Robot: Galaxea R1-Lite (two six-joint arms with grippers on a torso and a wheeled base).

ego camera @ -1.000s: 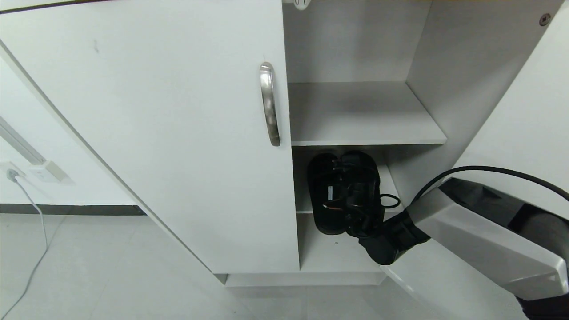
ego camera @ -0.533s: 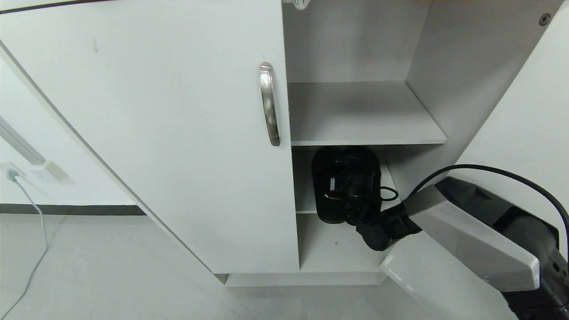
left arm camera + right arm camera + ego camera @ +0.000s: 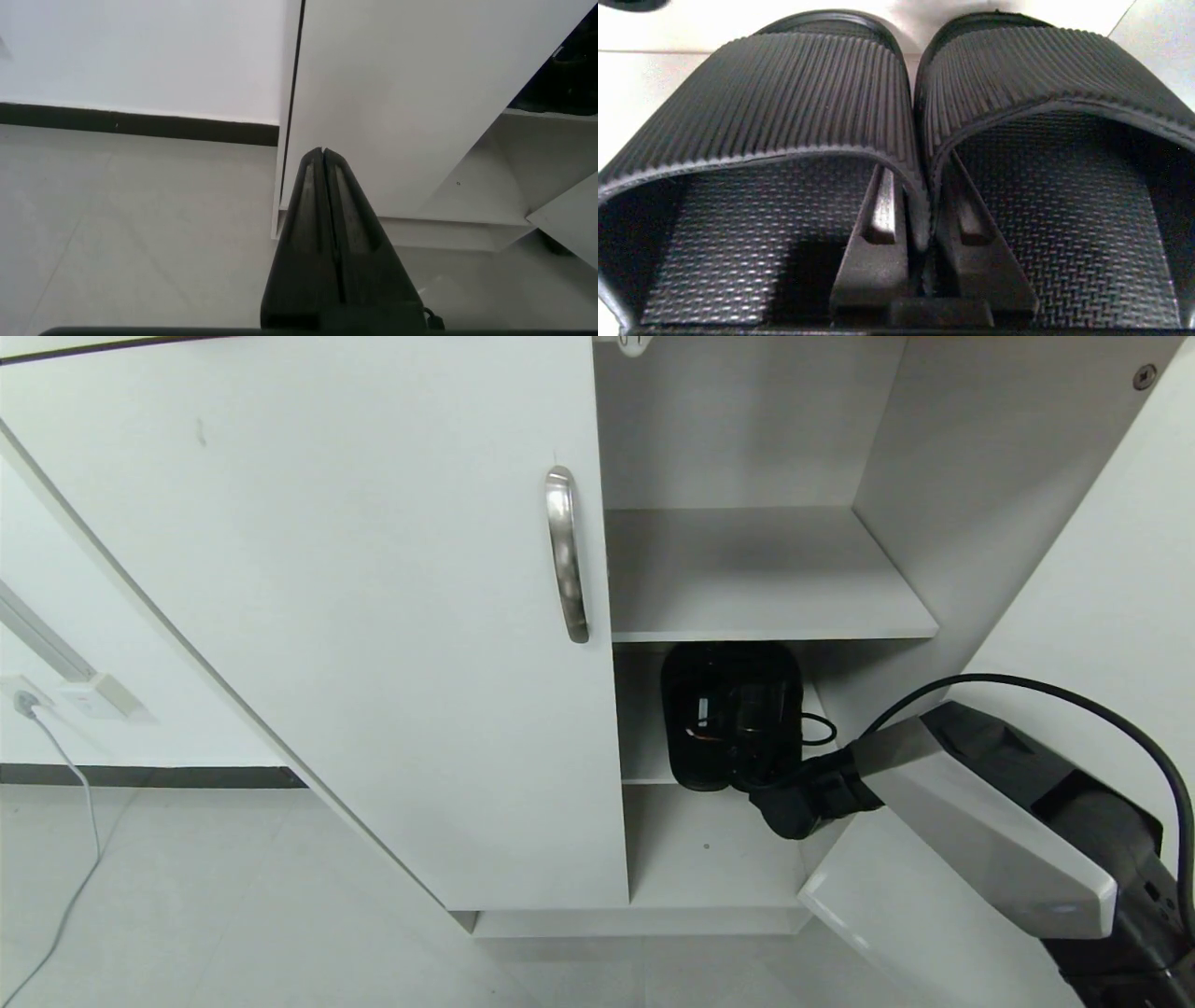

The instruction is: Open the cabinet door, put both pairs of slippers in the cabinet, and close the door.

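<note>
Pinching the pair of black slippers [image 3: 785, 112] in the right gripper [image 3: 920, 219], with one finger [image 3: 878, 224] tucked inside each shoe and the two inner side walls squeezed tight between them. Keeping the heels nearest the wrist and pointing the toes straight ahead of the gripper, into the open right half of the cabinet [image 3: 934, 476]. Holding the pair just beneath the upper shelf [image 3: 766, 579] and over the lower shelf [image 3: 639, 747], heels about level with that shelf's front edge. Not showing clearly whether the soles are touching the board. Hanging above the cabinet's bottom board [image 3: 691, 859], which is lying below and just in front of the gripper. Reaching in past the open right door [image 3: 1102, 579], which is standing off to the arm's right. Working beside the shut left door [image 3: 327, 616], its metal handle [image 3: 567, 555] sitting above and to the left of the slippers.

Hovering low with the left gripper [image 3: 322, 177], fingers pressed together on nothing. Aiming its tips at the bottom corner of the shut door, over the grey floor [image 3: 121, 233], well apart from the slippers.
</note>
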